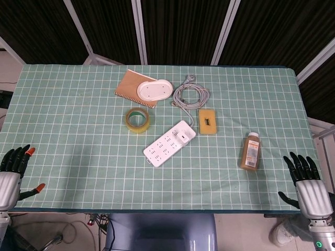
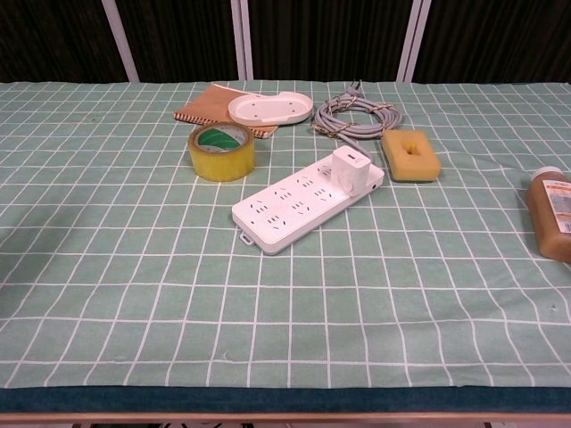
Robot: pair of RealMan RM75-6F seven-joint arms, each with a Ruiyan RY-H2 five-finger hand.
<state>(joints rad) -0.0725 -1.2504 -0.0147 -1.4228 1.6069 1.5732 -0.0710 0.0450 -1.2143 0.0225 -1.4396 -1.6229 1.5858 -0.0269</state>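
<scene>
My left hand (image 1: 11,178) hangs at the table's near left corner, fingers spread, holding nothing. My right hand (image 1: 306,185) sits at the near right corner, also spread and empty; the brown bottle (image 1: 250,151) (image 2: 551,215) lying on the cloth is the thing closest to it. Mid-table lies a white power strip (image 1: 169,143) (image 2: 309,201) with a white charger (image 1: 183,137) (image 2: 351,168) plugged in. Neither hand shows in the chest view.
A yellow tape roll (image 1: 137,120) (image 2: 221,151), a yellow sponge (image 1: 207,121) (image 2: 411,155), a coiled grey cable (image 1: 189,94) (image 2: 356,117), and a white oval dish (image 1: 154,90) (image 2: 270,109) on a brown notebook (image 1: 131,86) (image 2: 207,104) lie on the green checked tablecloth (image 1: 68,115).
</scene>
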